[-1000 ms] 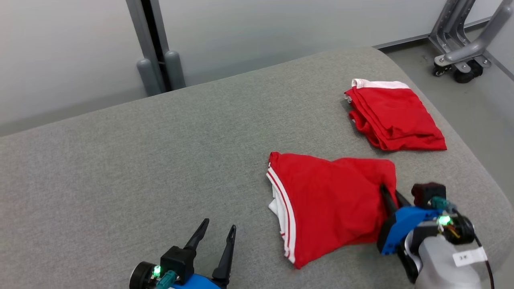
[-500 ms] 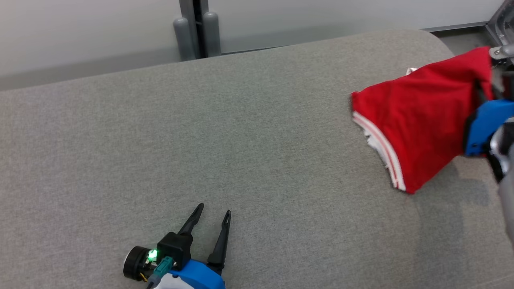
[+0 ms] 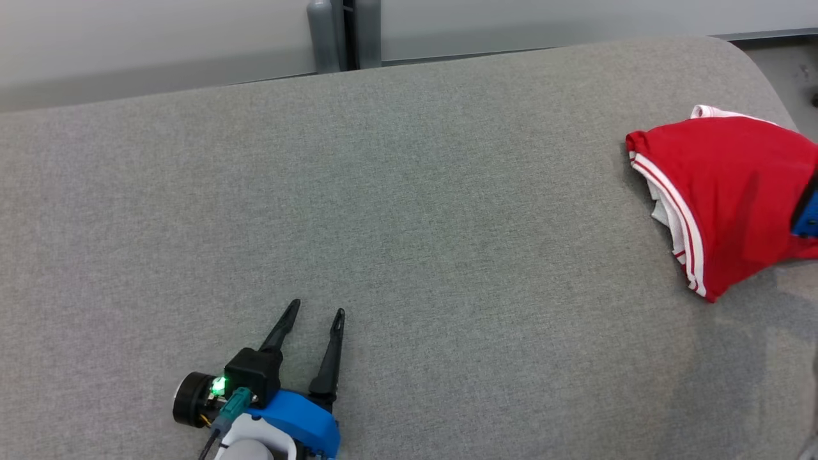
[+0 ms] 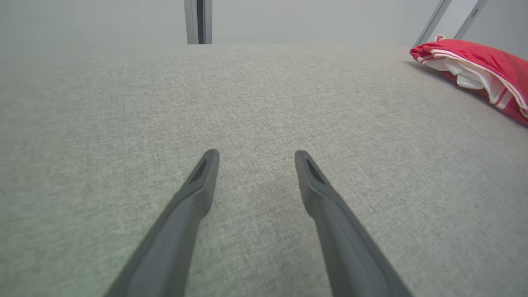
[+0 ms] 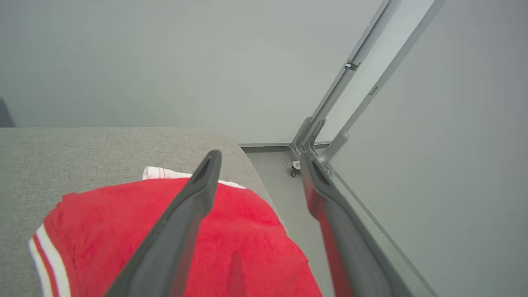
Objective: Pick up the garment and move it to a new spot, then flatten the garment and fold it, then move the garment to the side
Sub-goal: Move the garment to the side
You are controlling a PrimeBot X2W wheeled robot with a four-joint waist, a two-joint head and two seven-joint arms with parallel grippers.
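The garment (image 3: 728, 191), red shorts with white stripes along the hem, lies folded at the far right of the grey padded surface (image 3: 409, 191). It also lies at the upper right of the left wrist view (image 4: 486, 62). My right gripper (image 5: 260, 156) hovers just above the garment (image 5: 90, 231), open, with nothing between its fingers. A blue bit of that wrist (image 3: 806, 214) sits at the frame's right edge. My left gripper (image 3: 316, 311) rests low over the surface at the lower left, open and empty (image 4: 255, 154), far from the garment.
A white cloth edge (image 3: 709, 112) of another piece peeks from under the garment's far side. The surface's rounded right edge drops to the floor there, where a grey metal frame on casters (image 5: 313, 136) stands. A grey post (image 3: 345, 32) rises behind the surface.
The head camera has turned. My right gripper carried the garment to the right, laid it down over the other red piece and opened. The left gripper has stayed open but moved a little.
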